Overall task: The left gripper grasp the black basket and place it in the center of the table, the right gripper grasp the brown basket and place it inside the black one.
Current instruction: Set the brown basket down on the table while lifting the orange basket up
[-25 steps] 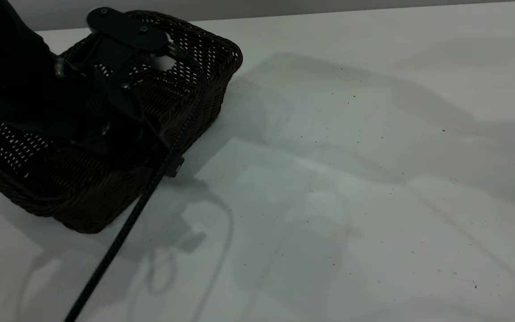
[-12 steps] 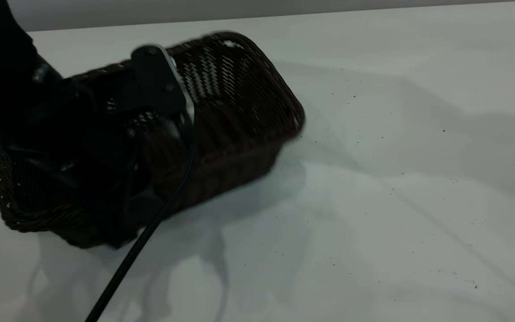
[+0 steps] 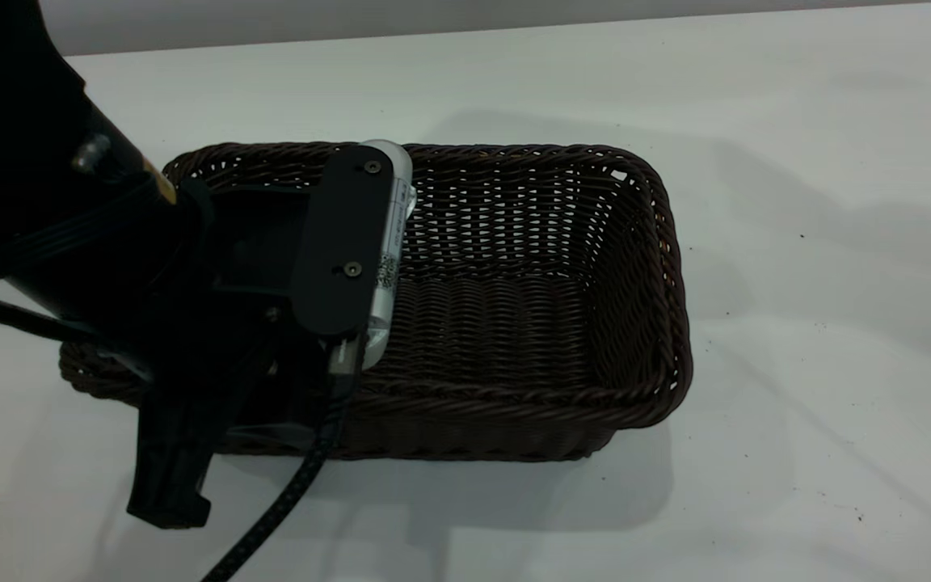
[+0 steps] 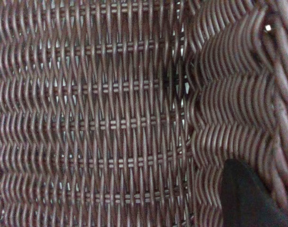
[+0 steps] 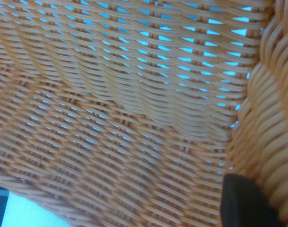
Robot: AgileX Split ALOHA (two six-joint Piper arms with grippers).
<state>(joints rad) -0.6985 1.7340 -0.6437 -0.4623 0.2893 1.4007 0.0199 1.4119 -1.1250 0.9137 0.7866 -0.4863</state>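
We judge the first half of the task close to done: the black basket (image 3: 514,307) sits flat on the white worktop (image 3: 797,162), about mid-frame in the exterior view, with its long side facing the camera. The left claw (image 3: 183,453) is at the basket's left end, one dark finger reaching down outside the wall, and in its wrist view a finger (image 4: 246,198) lies against the weave beside the braided rim; it looks to be pinching that wall, though we cannot see both fingers at once, so letting go is what remains here. The basket is dark brown-black wicker, rectangular, with flared openwork sides, a tight woven floor and nothing inside. The second half appears under way: the right claw's wrist view is filled by the brown basket (image 5: 111,118), orange-tan weave with light through its gaps, and a finger (image 5: 243,201) rests by its thick rim. Whether that claw is pressed onto the rim we cannot tell. Placing it inside the black one is left.
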